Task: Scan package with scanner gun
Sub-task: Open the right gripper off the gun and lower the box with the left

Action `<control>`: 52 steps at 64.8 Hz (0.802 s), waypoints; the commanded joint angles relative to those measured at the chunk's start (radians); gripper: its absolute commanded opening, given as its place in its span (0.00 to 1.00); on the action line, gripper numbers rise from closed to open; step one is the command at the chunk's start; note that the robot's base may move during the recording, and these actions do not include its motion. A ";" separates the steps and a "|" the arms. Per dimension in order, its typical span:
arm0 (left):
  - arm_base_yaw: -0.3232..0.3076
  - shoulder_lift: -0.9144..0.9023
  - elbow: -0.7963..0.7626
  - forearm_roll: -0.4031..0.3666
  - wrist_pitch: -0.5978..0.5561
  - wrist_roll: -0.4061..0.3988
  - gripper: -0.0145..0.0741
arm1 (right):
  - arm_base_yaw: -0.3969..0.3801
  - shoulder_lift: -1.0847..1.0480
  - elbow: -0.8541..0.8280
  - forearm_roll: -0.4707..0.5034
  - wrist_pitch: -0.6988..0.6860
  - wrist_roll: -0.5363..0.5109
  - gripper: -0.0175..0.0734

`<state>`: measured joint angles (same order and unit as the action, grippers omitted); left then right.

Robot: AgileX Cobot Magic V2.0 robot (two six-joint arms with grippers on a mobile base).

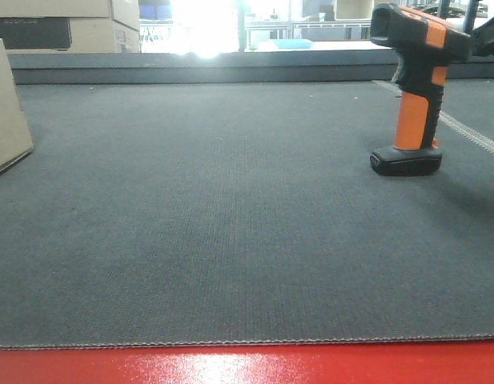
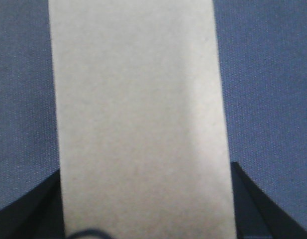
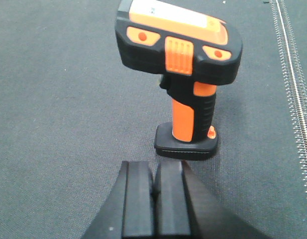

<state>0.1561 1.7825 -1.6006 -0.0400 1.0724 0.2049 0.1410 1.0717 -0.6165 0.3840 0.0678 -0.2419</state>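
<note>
While it stands unheld: the scanner gun [image 1: 415,88] is upright on its flat black foot on the dark grey surface [image 1: 222,232], which serves as the landmark for the lines below.
Scanner place: toward the right side of the surface in the front view, well away from the red front edge [image 1: 247,366], just beside a pale stitched seam [image 1: 471,132] that runs along the surface.
Scanner look: black head with orange stripe at top, orange stem below, black foot touching the surface; from the right wrist view its head [image 3: 179,45] shows orange buttons and a pale top panel.
Right hand: the right hand [image 3: 154,199] hovers low over the surface just short of the scanner's foot, its two black fingers [image 3: 137,204] pressed together, clenched on nothing and not touching the scanner.
Package place: the package [image 1: 6,108] sits at the far left of the surface, well apart from the scanner, only its tan side and lower corner showing in the front view.
Left hand: the left hand [image 2: 143,214] has a dark finger [image 2: 253,209] on each side of the package's tan face [image 2: 138,114]; the view is blurred, so whether it grips the box cannot be told.
Background: stacked cartons [image 1: 66,24] stand beyond the surface's far edge.
</note>
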 commanded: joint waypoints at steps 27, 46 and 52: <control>0.000 -0.113 -0.008 -0.030 0.038 -0.009 0.82 | -0.007 -0.044 -0.002 -0.057 -0.012 -0.010 0.02; 0.000 -0.297 -0.005 -0.110 0.054 -0.007 0.56 | -0.141 -0.044 -0.002 -0.061 -0.015 -0.010 0.02; 0.000 -0.351 0.016 -0.121 0.034 -0.007 0.35 | -0.167 -0.046 -0.002 -0.102 0.001 -0.010 0.02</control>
<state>0.1561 1.4814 -1.5983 -0.1399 1.1234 0.2049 -0.0031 1.0354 -0.6165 0.3197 0.0728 -0.2438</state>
